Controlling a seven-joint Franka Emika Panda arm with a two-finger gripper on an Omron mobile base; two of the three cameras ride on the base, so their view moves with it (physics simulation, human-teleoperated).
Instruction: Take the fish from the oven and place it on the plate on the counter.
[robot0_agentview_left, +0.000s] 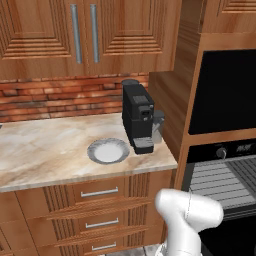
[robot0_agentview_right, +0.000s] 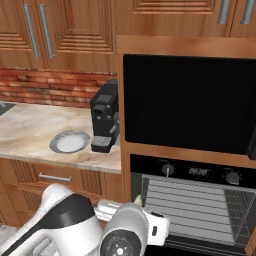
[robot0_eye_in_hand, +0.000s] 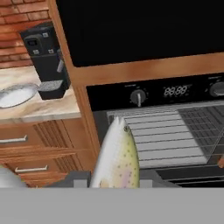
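In the hand view my gripper (robot0_eye_in_hand: 116, 180) is shut on the fish (robot0_eye_in_hand: 117, 157), a pale speckled body that points up in front of the oven (robot0_eye_in_hand: 166, 135). Outside the oven (robot0_agentview_right: 200, 200), the fish's tip (robot0_agentview_right: 138, 200) pokes up from the hand at the cavity's left edge. Grey wire racks show inside the oven (robot0_agentview_left: 225, 180). The plate (robot0_agentview_left: 92, 150) lies bare on the counter (robot0_agentview_left: 45, 145), to the left of the gripper, and its rim (robot0_agentview_right: 55, 144) also appears beside the coffee machine. The plate (robot0_eye_in_hand: 26, 87) sits at the left edge of the hand view.
A black coffee machine (robot0_agentview_left: 137, 117) stands right of the plate, against the wooden oven surround. A plain black glass panel (robot0_agentview_right: 190, 100) sits above the oven. Wooden drawers with silver handles (robot0_agentview_left: 100, 192) run under the counter (robot0_agentview_right: 25, 125).
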